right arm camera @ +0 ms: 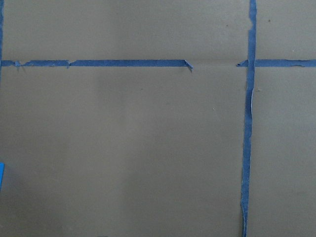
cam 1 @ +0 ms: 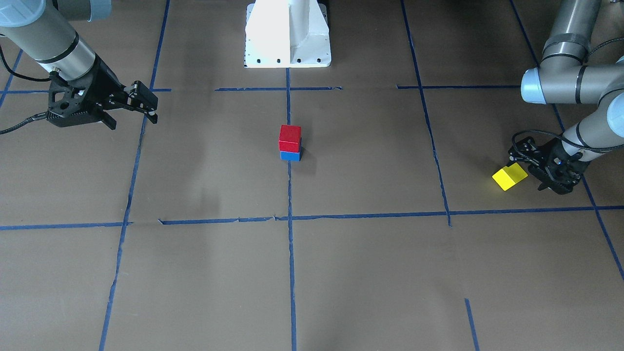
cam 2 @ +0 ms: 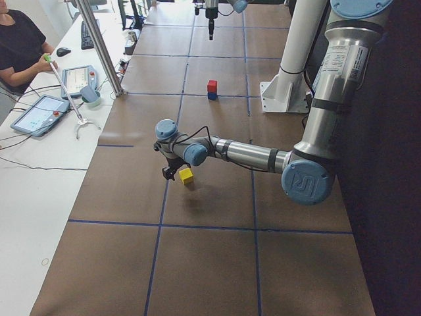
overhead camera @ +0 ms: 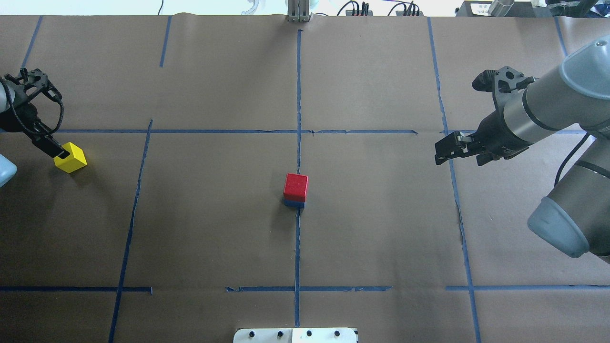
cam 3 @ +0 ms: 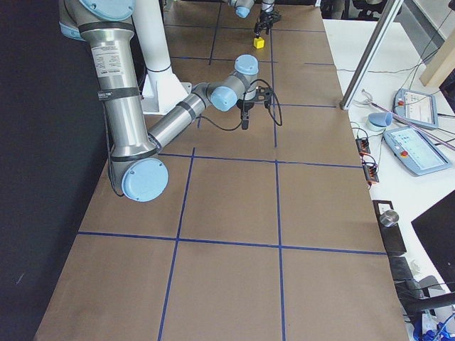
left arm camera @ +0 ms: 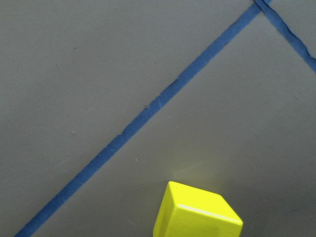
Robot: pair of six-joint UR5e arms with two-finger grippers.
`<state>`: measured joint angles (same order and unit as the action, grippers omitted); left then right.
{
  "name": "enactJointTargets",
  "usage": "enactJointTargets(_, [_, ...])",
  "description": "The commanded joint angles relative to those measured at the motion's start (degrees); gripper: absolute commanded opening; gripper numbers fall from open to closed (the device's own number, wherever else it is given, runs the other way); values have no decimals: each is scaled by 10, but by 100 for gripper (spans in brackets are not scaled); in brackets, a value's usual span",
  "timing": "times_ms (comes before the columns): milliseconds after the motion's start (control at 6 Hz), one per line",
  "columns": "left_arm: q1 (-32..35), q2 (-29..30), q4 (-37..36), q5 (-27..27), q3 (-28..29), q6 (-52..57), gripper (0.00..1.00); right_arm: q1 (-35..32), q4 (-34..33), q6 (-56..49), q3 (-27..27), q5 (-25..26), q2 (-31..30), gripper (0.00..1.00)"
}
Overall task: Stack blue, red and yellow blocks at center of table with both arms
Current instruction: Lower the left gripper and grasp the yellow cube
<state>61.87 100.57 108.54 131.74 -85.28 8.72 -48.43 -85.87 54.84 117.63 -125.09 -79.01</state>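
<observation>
The left claw (overhead camera: 62, 153) hovers open by the yellow block (overhead camera: 72, 160) at the worktop's (overhead camera: 381, 238) left end, and it ought to carry it level, square it over the red block (overhead camera: 296, 186) capping the blue block (overhead camera: 294, 204) at centre, and lower gently, with the right claw (cam 1: 131, 116) spread and well clear.

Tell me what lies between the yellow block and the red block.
Nothing but bare paper-covered table and one blue tape line, as the overhead view shows.
</observation>
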Motion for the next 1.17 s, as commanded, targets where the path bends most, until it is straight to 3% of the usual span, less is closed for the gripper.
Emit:
enactJointTargets(0, [-7, 1, 11, 10, 1, 0, 100, 0, 0, 0, -2, 0, 0, 100])
enactJointTargets(1000, [-50, -11, 19, 17, 10, 0, 100, 1, 0, -2, -2, -1, 1, 100])
